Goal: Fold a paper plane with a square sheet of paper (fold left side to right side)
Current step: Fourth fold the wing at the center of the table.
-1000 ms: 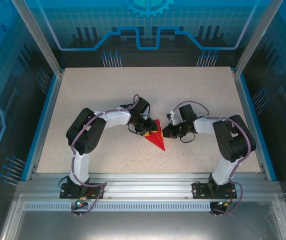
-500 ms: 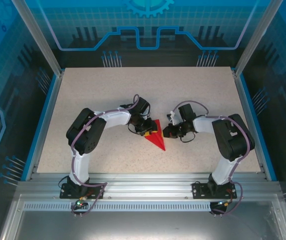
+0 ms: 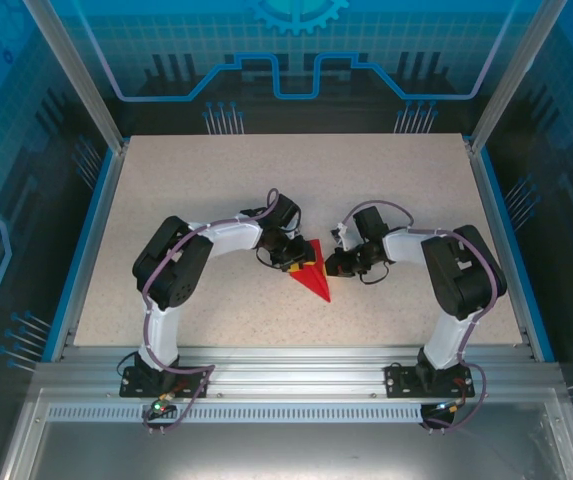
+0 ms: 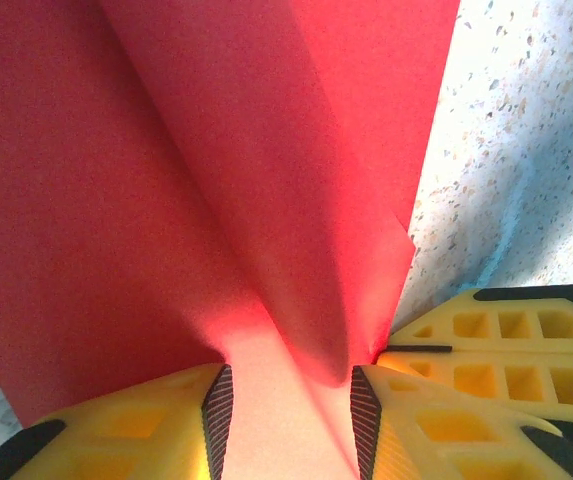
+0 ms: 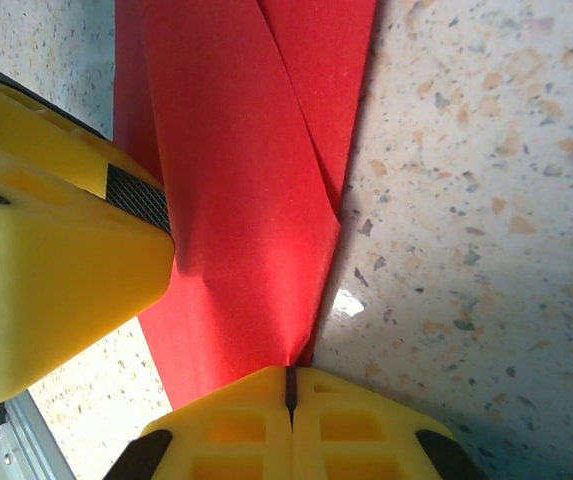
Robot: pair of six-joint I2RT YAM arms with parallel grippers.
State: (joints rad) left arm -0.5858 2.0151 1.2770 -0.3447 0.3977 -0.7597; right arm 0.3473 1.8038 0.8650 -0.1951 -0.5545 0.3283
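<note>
We see the red paper sheet point(image 3: 312, 276) lying near the middle of the speckled table point(image 3: 196, 190). It is creased into a pointed wedge whose tip aims at the near edge. Both grippers meet at its wide far end.

The left gripper point(image 4: 288, 385) comes in from the left side. Its yellow fingers point(image 4: 156, 425) stand partly apart, and a raised fold of the sheet runs up between the black ribbed pads point(image 4: 218, 405). We read that as an open gripper, not a clamp on the fold.

The right gripper point(image 5: 288, 385) comes in from the right. Its two fingers are pressed together, with only a thin seam between them, and the edge of the red paper is pinched into that seam. In the right wrist view, one finger of the left gripper rests its pad against the side of the same lifted fold, just beside the right gripper's tips.
</note>
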